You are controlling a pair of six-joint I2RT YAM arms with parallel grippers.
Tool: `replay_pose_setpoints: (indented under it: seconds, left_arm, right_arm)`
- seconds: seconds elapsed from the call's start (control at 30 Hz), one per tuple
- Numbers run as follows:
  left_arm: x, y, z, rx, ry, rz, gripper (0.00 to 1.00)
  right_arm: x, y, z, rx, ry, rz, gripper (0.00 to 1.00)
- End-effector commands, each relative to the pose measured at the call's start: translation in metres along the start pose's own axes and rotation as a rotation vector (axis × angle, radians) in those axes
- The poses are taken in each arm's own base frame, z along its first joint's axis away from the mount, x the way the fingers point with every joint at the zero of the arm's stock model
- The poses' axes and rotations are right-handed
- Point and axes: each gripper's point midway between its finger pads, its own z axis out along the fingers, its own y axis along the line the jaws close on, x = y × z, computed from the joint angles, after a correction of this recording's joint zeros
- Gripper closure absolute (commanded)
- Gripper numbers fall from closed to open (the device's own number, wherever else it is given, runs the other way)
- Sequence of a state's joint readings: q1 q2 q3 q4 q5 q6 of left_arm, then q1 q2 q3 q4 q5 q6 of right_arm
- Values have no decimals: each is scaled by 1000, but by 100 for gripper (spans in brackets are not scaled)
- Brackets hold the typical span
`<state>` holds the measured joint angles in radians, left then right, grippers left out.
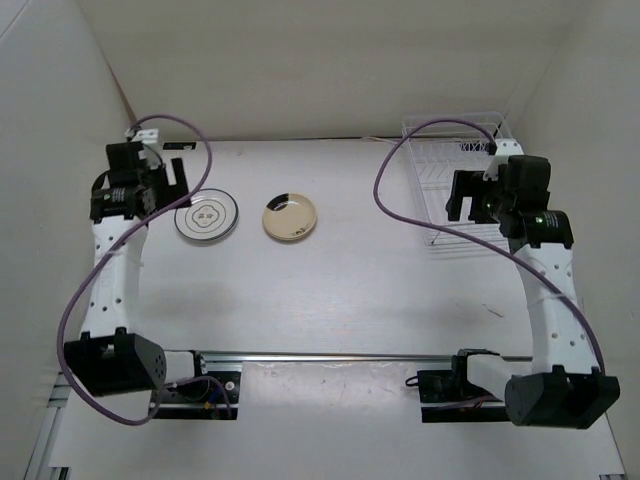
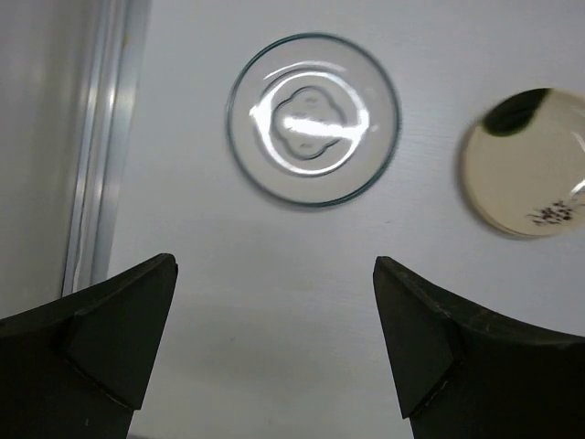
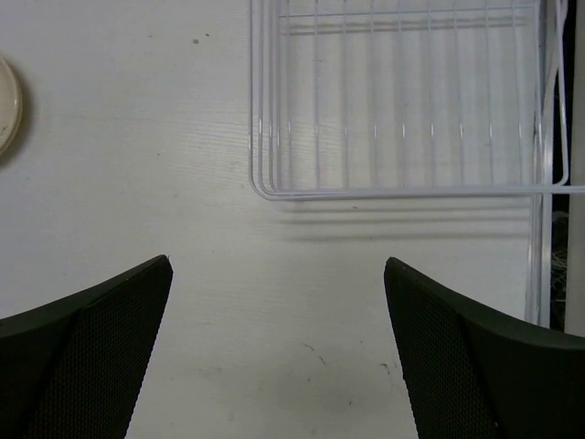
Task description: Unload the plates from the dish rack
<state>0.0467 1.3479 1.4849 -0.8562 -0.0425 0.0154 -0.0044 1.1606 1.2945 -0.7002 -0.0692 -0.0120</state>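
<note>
Both my sets of fingers stand spread wide and carry nothing. My left gripper hangs over the left side of the counter, with the pale grey plate just ahead of it. My right gripper hovers short of the near end of the dish rack.

Two plates lie flat and face up on the counter, close together but apart: the grey one and the tan plate with a dark patch at its rim. A third plate I cannot find. The part of the rack that my right wrist sees is bare wire, and the far end is too fine to read from above.

The risks as I judge them: if my right fingers go forward low, a tip could hook the rack's near rail and drag or tip the light frame. The purple cable arcs beside the rack and could snag a raised side. On the left, a careless drop could strike the grey plate's rim and skid it into the tan one.

The rack sits at the far right, its long axis seemingly running away from my bases toward the back wall, a short end facing me. The plates are round, so they have no long axis.
</note>
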Motion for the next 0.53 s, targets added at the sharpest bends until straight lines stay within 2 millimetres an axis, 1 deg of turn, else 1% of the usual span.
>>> replay_pose_setpoints:
  seconds: [0.0,0.03,0.07,0.1,0.13,0.17,0.2,0.23,0.3,0.33,0.37,0.4,0.5]
  left_arm:
    - [22,22,-27,-16,-24,-97,1]
    - [37,29,-26,-44,-6,-108,1]
    - [40,36,-41,-72,-41,-120,1]
    - [45,38,-45,-80,-47,-125,1]
    - [58,40,-46,-86,-31,-122,1]
    - [63,42,-50,-94,-40,-128,1]
    - [63,45,-62,-109,-73,-136,1]
    - [70,42,-62,-89,-70,-142,1]
    - [69,46,-72,-100,-104,-152,1]
    - [68,44,-75,-92,-114,-151,1]
    - [68,47,-75,-99,-114,-156,1]
    - [68,49,-78,-108,-125,-160,1]
    - [70,50,-79,-114,-116,-177,1]
  right_arm:
    - [4,-14,-16,87,-43,-25,0]
    - [12,-20,-17,108,-33,-28,0]
    - [12,-21,-25,121,-54,-30,0]
    - [15,-27,-28,149,-57,-35,0]
    - [27,-29,-28,159,-35,-44,0]
    - [28,-28,-34,160,-51,-45,0]
    - [32,-33,-37,180,-53,-49,0]
    - [38,-32,-40,180,-55,-49,0]
    - [39,-32,-44,181,-67,-50,0]
    - [42,-31,-46,181,-73,-50,0]
    - [45,-33,-44,180,-65,-44,0]
    - [44,-31,-47,172,-75,-45,0]
    - [43,-30,-50,172,-89,-36,0]
